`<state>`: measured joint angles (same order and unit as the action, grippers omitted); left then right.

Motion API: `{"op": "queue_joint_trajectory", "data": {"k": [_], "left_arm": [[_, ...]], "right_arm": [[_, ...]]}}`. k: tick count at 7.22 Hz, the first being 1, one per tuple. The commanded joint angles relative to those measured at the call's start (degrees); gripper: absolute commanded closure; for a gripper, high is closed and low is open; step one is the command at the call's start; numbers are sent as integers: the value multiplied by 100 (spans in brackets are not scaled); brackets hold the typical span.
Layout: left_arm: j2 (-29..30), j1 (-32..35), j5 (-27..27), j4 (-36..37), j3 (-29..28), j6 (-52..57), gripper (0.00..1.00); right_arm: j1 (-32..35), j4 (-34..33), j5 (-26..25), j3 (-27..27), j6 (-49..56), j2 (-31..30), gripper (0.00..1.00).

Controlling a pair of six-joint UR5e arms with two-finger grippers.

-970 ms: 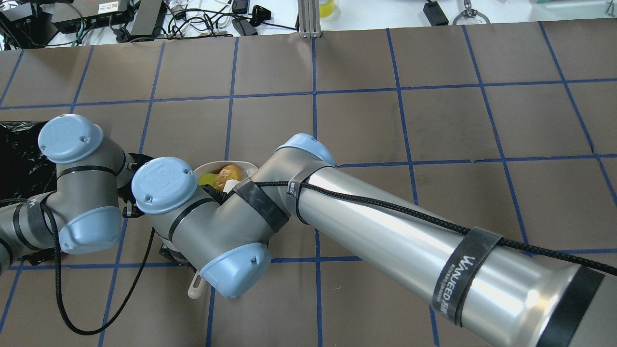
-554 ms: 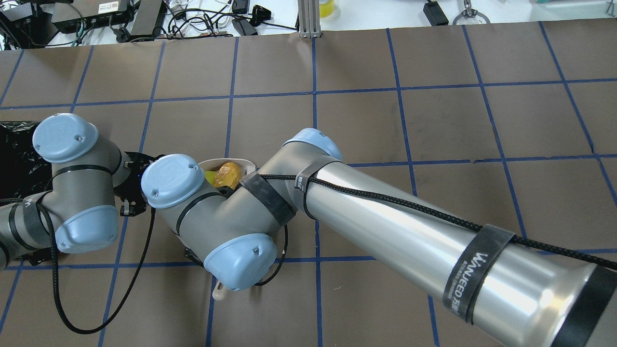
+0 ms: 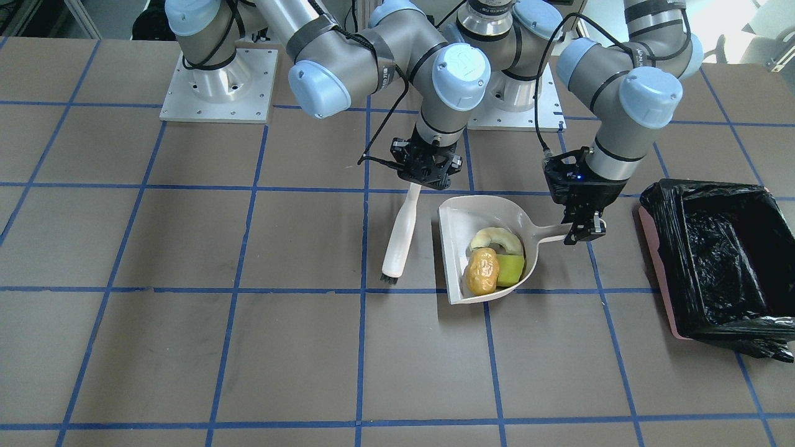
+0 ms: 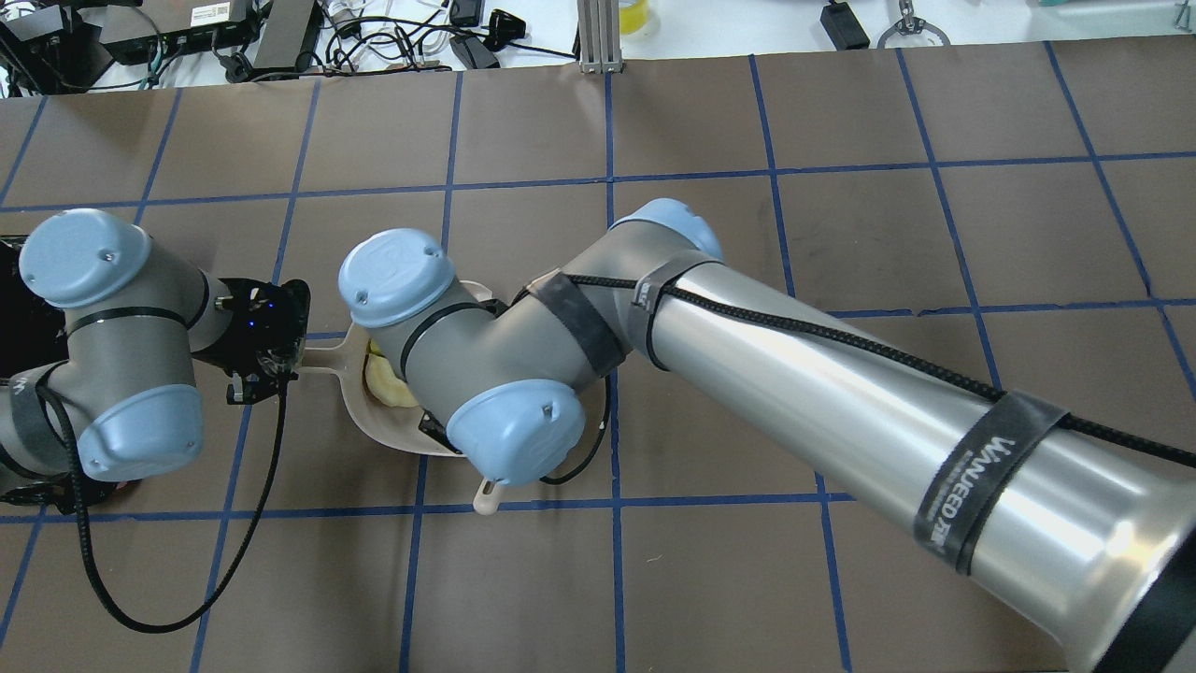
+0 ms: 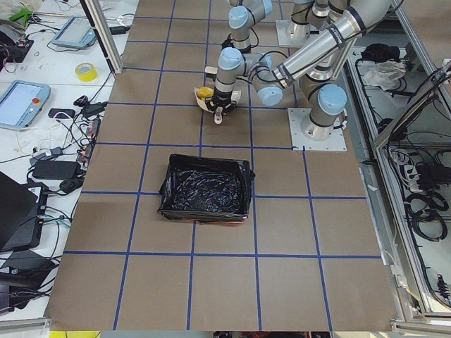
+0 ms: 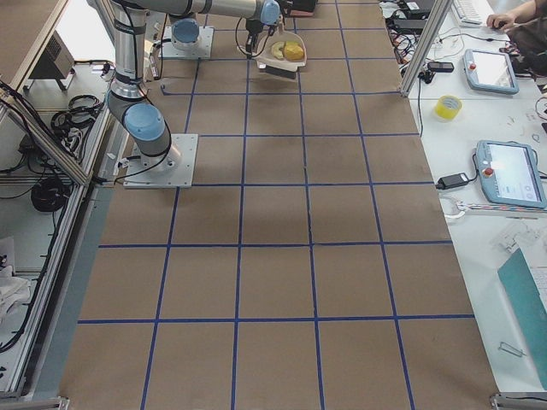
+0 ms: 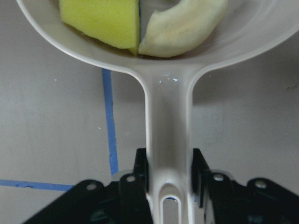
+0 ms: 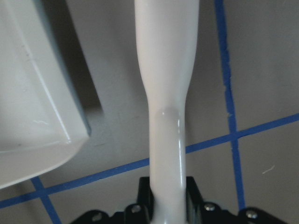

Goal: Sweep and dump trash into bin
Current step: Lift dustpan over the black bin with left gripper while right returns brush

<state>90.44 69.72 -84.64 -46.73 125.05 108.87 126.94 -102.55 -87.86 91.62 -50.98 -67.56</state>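
In the front-facing view you have the left gripper (image 3: 581,231) pinching the end of the dustpan's (image 3: 458,218) handle. The wrist view shows one finger (image 7: 140,170) pressed against each side of it. From the gripper, the handle runs toward 9 o'clock into the pan. The pan's straight open lip faces 9 o'clock.

All three pieces of trash are in the pan, bunched in its rounded back half. The lump (image 3: 483,271) lies at the pan's 6 o'clock. The wedge (image 3: 510,271) touches the lump on its 3 o'clock side. The crescent (image 3: 494,238) arches at 12 o'clock of them both, next to where the handle joins.

Your right gripper (image 3: 420,184) is clamped on the top of the brush (image 3: 400,236), a finger on each side of the white grip. The brush hangs toward 6 o'clock with its dark bristles lowest. It is just beside the pan's lip, at the pan's 9 o'clock, and clear of it.

The bin (image 3: 677,248) stands on the table (image 3: 186,248) at 3 o'clock of the pan, beyond the left gripper and apart from both. The pan is raised off the table, held up by the left gripper.
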Motion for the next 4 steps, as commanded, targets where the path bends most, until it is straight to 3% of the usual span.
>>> {"op": "queue_joint_trajectory", "data": {"k": [1, 2, 3, 4], "left_arm": [[-35, -693, 990, -904, -567, 64, 100], [-44, -1019, 1281, -1377, -839, 308, 100], [-70, -1422, 1449, -2009, -1129, 858, 100], [-62, -2131, 1738, -2850, -1471, 1482, 100]], "right_arm": [[-956, 437, -257, 14, 1024, -423, 100], [-1500, 542, -293, 14, 1786, -555, 100], [-2010, 543, -676, 14, 2689, -635, 100], [-2624, 474, -854, 14, 3542, -714, 100]]}}
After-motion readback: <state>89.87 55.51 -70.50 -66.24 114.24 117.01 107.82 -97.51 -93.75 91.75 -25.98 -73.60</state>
